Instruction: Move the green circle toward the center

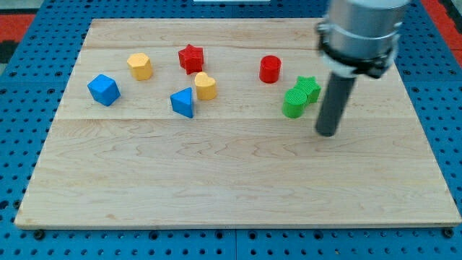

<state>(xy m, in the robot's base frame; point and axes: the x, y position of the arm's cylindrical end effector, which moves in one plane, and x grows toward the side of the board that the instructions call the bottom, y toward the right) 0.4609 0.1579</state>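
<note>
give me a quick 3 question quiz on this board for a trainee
1. True or false: my tip is touching the green circle.
2. Which block touches the green circle? A) red cylinder B) green star C) blue triangle
3. Fill in: the yellow heart sits just below the red ____.

Key:
1. False; my tip stands apart, on the circle's right in the view.
2. B
3. star
</note>
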